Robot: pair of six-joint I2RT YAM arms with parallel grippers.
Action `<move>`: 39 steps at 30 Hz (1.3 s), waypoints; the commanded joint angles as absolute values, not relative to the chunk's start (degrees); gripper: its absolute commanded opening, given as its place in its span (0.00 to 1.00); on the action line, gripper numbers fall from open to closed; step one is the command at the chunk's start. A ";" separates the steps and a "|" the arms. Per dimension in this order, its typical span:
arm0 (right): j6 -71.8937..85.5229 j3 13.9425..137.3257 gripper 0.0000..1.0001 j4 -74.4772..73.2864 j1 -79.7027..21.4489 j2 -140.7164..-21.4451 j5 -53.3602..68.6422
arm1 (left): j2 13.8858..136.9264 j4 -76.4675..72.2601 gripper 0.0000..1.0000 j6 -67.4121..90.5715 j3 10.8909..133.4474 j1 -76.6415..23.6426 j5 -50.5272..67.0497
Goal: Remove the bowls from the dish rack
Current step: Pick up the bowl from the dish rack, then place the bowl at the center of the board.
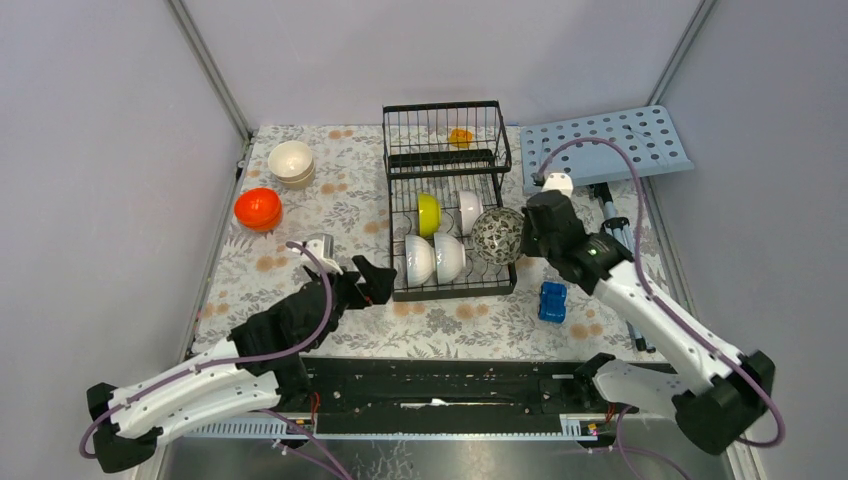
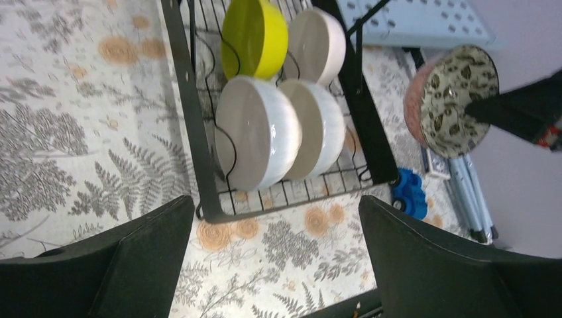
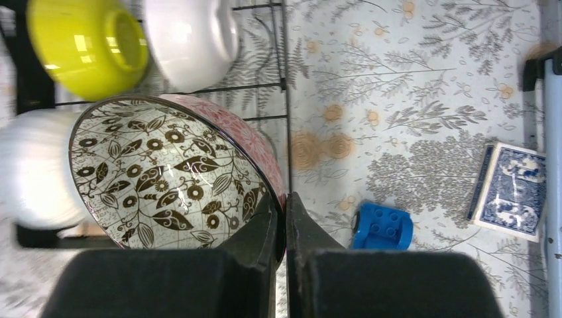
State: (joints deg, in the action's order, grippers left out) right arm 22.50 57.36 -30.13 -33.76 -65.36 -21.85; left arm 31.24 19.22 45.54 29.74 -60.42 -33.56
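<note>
Right pincer [image 3: 285, 218] clamps the patterned bowl [image 3: 166, 179] by its rim at the dish rack's [image 1: 455, 292] right edge — next, bring it to the left pincer and hand it over. Left pincer [image 1: 378, 283] gapes empty off the rack's front-left corner.

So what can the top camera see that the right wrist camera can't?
Only the top camera: the orange bowl, the stacked cream bowls, the light-blue board and the open left gripper. Only the right wrist camera: a blue-patterned card box, and, up close, the right gripper pinching the rim of the patterned bowl. Both: that patterned bowl, the yellow-green bowl, the dish rack and the blue toy block.
</note>
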 commanded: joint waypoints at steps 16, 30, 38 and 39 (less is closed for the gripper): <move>23.47 49.88 0.00 -18.03 -42.25 -53.17 15.03 | 42.99 18.21 0.99 25.05 54.38 -60.67 -14.00; 27.90 51.67 0.00 -20.40 -51.14 -59.97 -3.97 | 66.24 45.38 0.91 27.26 72.02 -68.53 -27.68; 29.53 52.53 0.00 -20.38 -53.14 -60.22 -6.21 | 69.93 49.22 0.75 29.39 73.19 -69.92 -32.21; 29.82 52.55 0.00 -20.30 -53.36 -60.16 -6.20 | 70.53 49.22 0.71 29.50 73.23 -70.08 -32.03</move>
